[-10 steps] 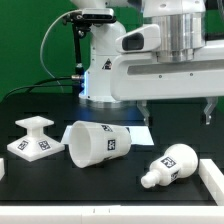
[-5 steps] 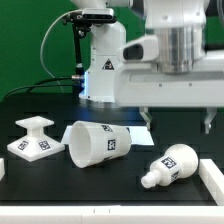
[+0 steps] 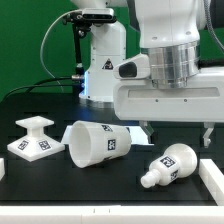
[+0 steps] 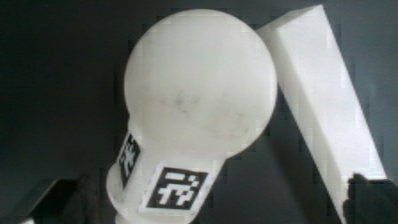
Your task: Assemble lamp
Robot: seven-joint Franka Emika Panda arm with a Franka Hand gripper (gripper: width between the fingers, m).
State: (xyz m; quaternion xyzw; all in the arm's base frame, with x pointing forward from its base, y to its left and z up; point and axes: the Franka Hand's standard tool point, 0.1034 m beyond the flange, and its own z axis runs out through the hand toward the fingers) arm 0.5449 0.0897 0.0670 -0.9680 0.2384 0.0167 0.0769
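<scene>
The bulb [image 3: 168,166] lies on its side on the black table at the exterior view's right, ball head toward the back. In the wrist view the bulb [image 4: 196,100] fills the frame, a tag on its neck. The shade [image 3: 96,143] lies on its side in the middle. The square stepped base [image 3: 33,138] stands at the left. My gripper [image 3: 178,134] hangs open above the bulb, its fingertips [image 3: 148,128] apart on either side and above it, holding nothing.
The large white robot pedestal [image 3: 98,60] stands at the back. A white bar [image 3: 212,178] lies at the right table edge, also in the wrist view [image 4: 324,110] beside the bulb. A white strip [image 3: 90,212] runs along the front edge.
My gripper has come down toward the bulb. The lamp parts have not moved.
</scene>
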